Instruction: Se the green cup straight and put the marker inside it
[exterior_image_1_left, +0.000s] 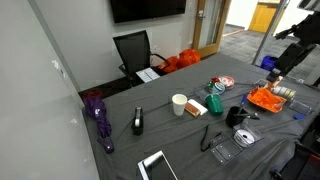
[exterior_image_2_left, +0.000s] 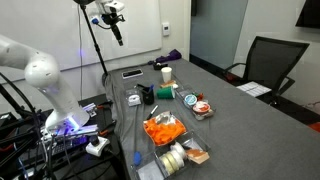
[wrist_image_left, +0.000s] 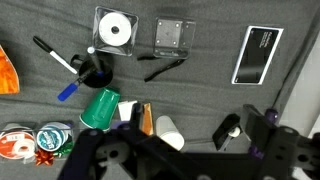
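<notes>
In the wrist view the green cup (wrist_image_left: 100, 108) lies on its side on the dark grey table, its mouth toward the lower left. The marker (wrist_image_left: 52, 58), black with a blue end, stands in a round black pen cup up and to the left of it. My gripper (wrist_image_left: 185, 150) hangs high above the table, open and empty, its dark fingers framing the bottom of that view. In both exterior views the gripper (exterior_image_1_left: 288, 55) (exterior_image_2_left: 114, 24) is well above the table, and the green cup (exterior_image_1_left: 215, 102) (exterior_image_2_left: 164, 93) shows near the table's middle.
A white paper cup (wrist_image_left: 170, 132) stands beside the green cup. A CD case (wrist_image_left: 117, 30), a clear case (wrist_image_left: 173, 35) and a tablet (wrist_image_left: 258, 55) lie further off. An orange bag (exterior_image_1_left: 268, 98), a purple umbrella (exterior_image_1_left: 100, 115) and round tins (wrist_image_left: 35, 143) also share the table.
</notes>
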